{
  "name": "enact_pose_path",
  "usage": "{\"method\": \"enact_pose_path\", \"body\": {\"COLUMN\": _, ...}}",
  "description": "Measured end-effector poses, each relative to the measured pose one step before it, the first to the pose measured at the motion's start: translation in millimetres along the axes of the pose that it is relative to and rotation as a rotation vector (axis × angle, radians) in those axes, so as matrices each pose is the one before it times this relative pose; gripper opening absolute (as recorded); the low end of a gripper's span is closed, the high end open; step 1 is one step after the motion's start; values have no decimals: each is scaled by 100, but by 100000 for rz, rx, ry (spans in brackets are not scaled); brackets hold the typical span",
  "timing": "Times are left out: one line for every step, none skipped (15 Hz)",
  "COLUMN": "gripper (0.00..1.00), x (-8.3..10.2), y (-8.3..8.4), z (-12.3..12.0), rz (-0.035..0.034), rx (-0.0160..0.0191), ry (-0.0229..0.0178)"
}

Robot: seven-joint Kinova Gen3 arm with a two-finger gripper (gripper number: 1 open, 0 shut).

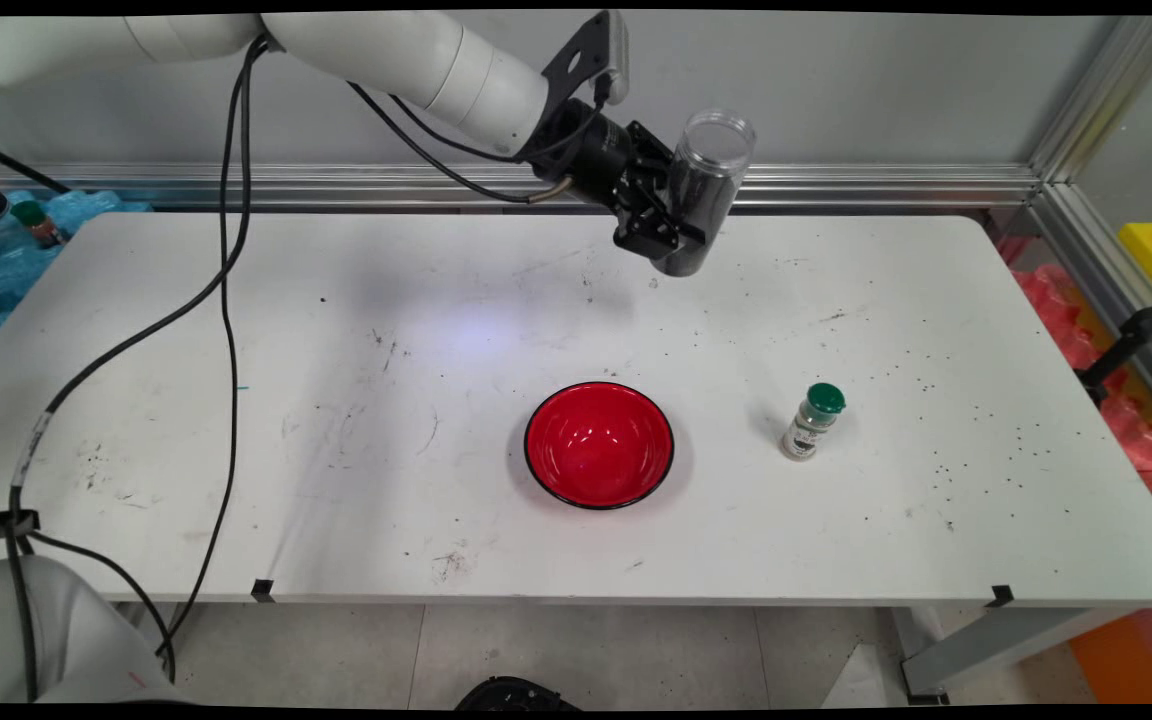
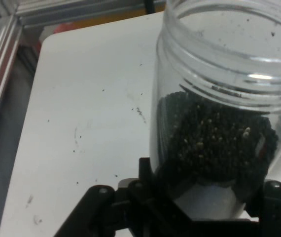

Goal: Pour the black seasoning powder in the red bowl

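Above table's far side, claw clamped on clear jar w/ dark grains, tilted, open-topped, off table

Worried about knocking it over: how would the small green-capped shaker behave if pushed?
The green-capped shaker stands tall on a narrow base, so it would probably tip. Being round, it would likely roll afterwards. It looks small and probably light.

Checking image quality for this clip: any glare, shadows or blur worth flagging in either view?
Main view: sharp; red bowl shows small glints, spice shaker casts a soft shadow to its left. Hand view: clear jar close and slightly soft, a bright highlight on its threaded rim.
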Motion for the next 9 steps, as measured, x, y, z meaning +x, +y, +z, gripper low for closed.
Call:
{"method": "enact_pose_path", "body": {"gripper": 0, "x": 163, "y": 48, "z": -14, "rz": 2861, "rx": -618, "ry": -12}}
{"method": "enact_pose_path", "body": {"gripper": 0, "x": 93, "y": 46, "z": -34, "rz": 2328, "rx": -503, "ry": -76}}
{"method": "enact_pose_path", "body": {"gripper": 0, "x": 122, "y": 50, "z": -22, "rz": 3116, "rx": -686, "ry": -151}}
{"method": "enact_pose_path", "body": {"gripper": 0, "x": 95, "y": 41, "z": -9, "rz": 2446, "rx": -548, "ry": -109}}
{"method": "enact_pose_path", "body": {"gripper": 0, "x": 51, "y": 56, "z": -39, "rz": 2443, "rx": -511, "ry": -168}}
{"method": "enact_pose_path", "body": {"gripper": 0, "x": 25, "y": 45, "z": -24, "rz": 1831, "rx": -415, "ry": -147}}
{"method": "enact_pose_path", "body": {"gripper": 0, "x": 52, "y": 77, "z": -30, "rz": 2880, "rx": -618, "ry": -212}}
{"method": "enact_pose_path", "body": {"gripper": 0, "x": 10, "y": 116, "z": -36, "rz": 3419, "rx": -730, "ry": -409}}
{"method": "enact_pose_path", "body": {"gripper": 0, "x": -4, "y": 116, "z": -58, "rz": 3193, "rx": -582, "ry": -388}}
